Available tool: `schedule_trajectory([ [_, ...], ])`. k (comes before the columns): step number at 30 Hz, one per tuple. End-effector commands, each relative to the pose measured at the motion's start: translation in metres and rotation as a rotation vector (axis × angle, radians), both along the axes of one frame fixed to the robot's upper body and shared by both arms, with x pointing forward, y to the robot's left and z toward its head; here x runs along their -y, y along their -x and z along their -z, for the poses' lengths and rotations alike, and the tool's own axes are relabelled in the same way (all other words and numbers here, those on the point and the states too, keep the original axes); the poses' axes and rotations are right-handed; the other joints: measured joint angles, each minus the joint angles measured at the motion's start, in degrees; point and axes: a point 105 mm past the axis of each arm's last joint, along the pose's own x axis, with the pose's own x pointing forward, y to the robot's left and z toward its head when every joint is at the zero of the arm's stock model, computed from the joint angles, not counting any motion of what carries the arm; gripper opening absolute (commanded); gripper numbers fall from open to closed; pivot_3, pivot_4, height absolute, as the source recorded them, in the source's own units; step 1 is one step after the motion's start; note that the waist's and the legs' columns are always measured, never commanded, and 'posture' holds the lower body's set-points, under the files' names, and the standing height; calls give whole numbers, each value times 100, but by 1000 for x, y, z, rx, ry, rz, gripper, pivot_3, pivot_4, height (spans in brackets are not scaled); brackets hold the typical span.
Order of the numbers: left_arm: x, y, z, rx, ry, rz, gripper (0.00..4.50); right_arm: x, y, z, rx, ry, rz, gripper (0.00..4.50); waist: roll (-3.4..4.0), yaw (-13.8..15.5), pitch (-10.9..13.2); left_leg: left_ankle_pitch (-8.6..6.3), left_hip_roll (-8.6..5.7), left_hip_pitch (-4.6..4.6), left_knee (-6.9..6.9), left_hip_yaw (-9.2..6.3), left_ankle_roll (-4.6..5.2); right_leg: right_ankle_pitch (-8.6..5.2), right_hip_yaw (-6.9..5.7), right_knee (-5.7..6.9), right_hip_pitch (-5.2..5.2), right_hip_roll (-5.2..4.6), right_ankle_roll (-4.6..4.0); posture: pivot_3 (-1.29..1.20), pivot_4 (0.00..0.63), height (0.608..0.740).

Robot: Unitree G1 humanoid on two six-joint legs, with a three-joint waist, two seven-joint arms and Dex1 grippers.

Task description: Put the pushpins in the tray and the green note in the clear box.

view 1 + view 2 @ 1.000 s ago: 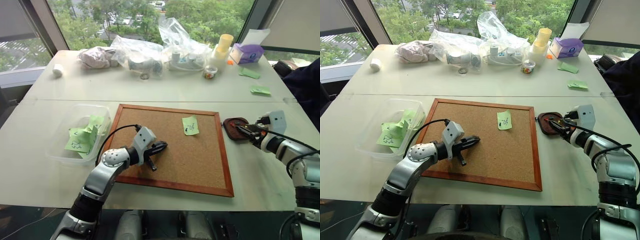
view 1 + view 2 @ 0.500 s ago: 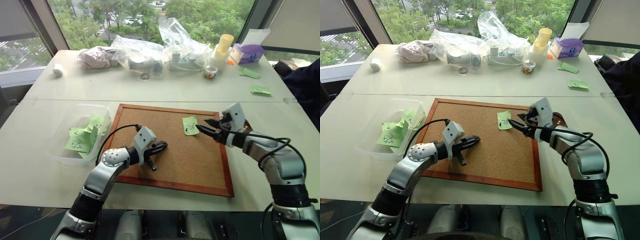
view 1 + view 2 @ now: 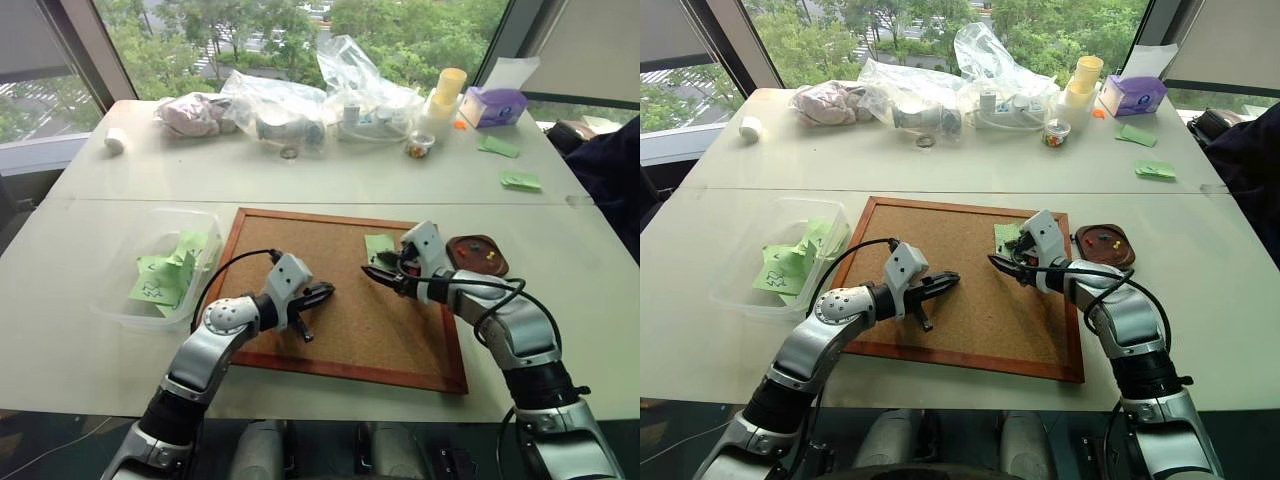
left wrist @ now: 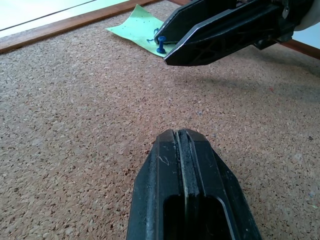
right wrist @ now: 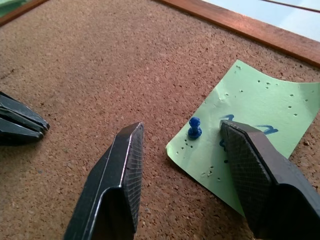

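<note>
**Closing in on the last pin: right gripper swings from the tray to the green note**

Holding the green note to the corkboard is one blue pushpin, standing upright near the note's lower corner. The note lies near the board's far right corner, scribbled in dark ink and peppered with small pinholes. The right gripper now brackets that pin: its two black fingers stand apart, empty, one over bare cork and the other over the paper, with the blue head just ahead of the gap between them.

A second ago this gripper sat out at the tray, just off the board's right edge. It has since crossed over the wooden frame and come in over the note, tips pointing toward the board's middle. The tray is now uncovered, and small red and yellow pushpins lie in it, so that part of the job looks partly done.

The left gripper has not shifted. It rests over the middle of the cork with its fingers pressed shut and nothing between them, tips aimed at the right gripper.

Further left, just beside the board, the clear box already holds several green notes. Judging by this, the blue pin is what keeps the last note on the board; it must be pulled and carried to the tray before the note can go to the box.
</note>
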Motion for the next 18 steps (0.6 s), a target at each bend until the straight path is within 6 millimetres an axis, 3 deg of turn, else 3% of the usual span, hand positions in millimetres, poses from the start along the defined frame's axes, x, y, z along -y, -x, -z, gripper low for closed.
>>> schedule_trajectory([
  [1,-1,3,9,-31,-18,-9,0,-3,-5,-4,32,6,-13,2467,0,0,0,0,0,0,0,0,0,0,0,0,0,0,0,0,150,740],
  [4,-1,4,9,-30,-18,-10,0,-5,-5,-3,35,7,-20,1688,0,0,0,0,0,0,0,1,0,0,0,0,0,1,0,0,150,740],
  [7,-1,4,9,-31,-17,-12,0,-6,-5,-3,39,8,-26,219,0,0,0,0,0,0,0,1,0,0,0,1,0,1,0,0,150,740],
  [12,-2,4,10,-34,-18,-15,0,-9,-2,-7,69,27,-45,103,0,-3,0,0,1,1,0,1,0,0,0,1,0,1,0,0,150,740],
  [18,-3,4,10,-37,-21,-7,0,-6,2,-46,177,13,-54,103,0,1,0,0,1,-3,0,1,0,0,0,1,-3,0,0,0,150,740],
])
